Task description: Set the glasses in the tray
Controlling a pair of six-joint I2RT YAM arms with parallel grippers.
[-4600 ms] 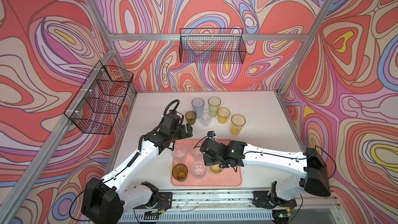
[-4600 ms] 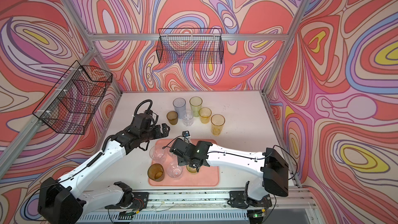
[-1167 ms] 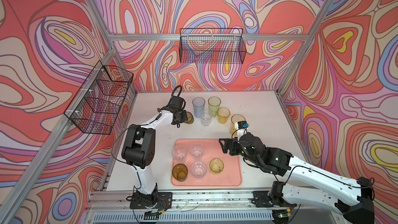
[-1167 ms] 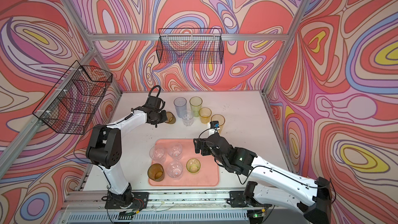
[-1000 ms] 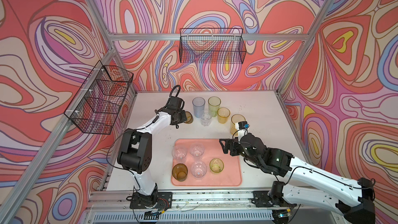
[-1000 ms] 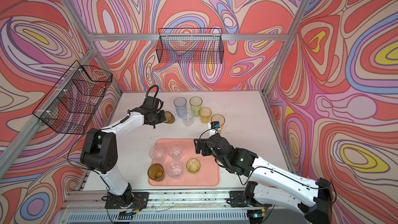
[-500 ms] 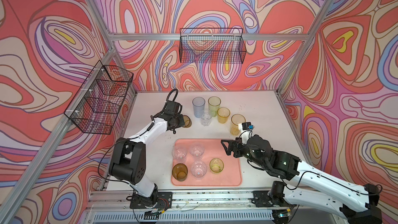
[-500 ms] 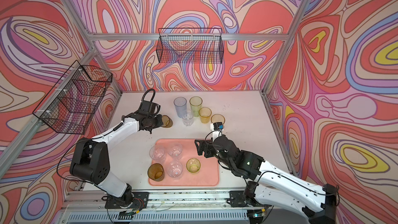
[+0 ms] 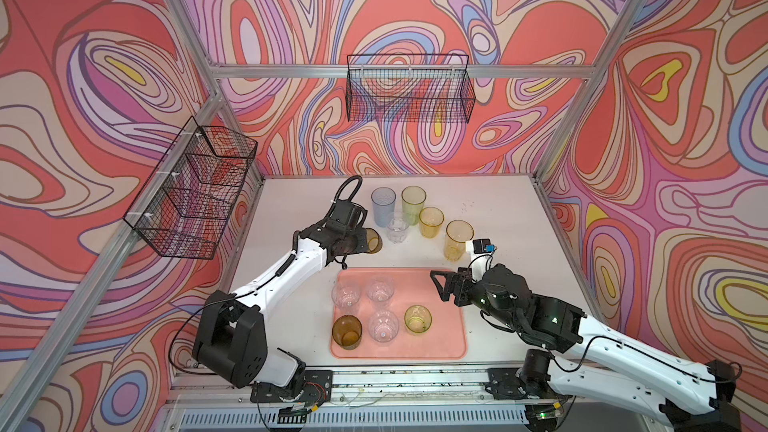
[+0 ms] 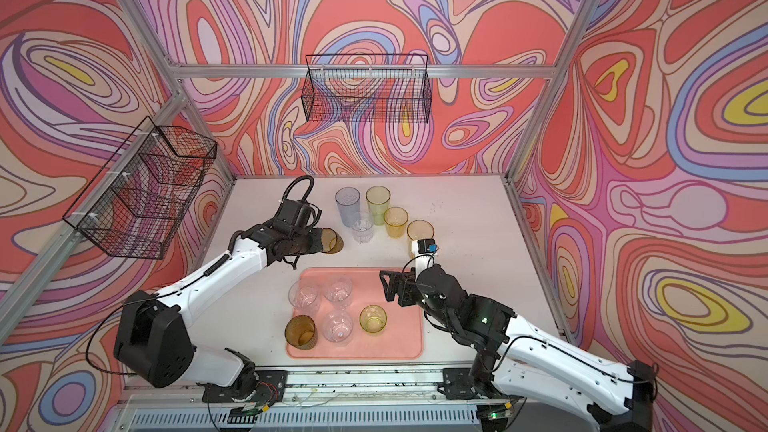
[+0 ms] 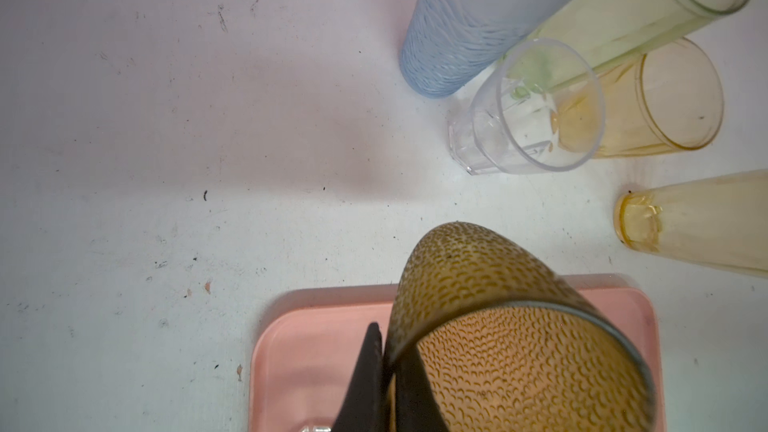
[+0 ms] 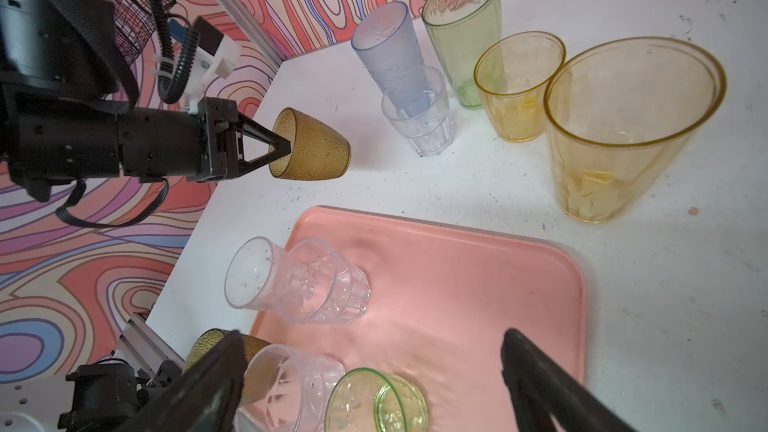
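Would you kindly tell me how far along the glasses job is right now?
Done: the tray holds three clear glasses, a brown glass and a green glass. In hand: the left gripper is shut on a second brown glass's rim, held sideways. Left on the table: a pale blue glass, a yellow-green glass, a clear glass, two yellow glasses. The right gripper is open, empty.

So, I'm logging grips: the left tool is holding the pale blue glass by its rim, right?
Not the pale blue glass: that one stands free on the table. The left tool is holding the brown glass by its rim, as the right wrist view shows.
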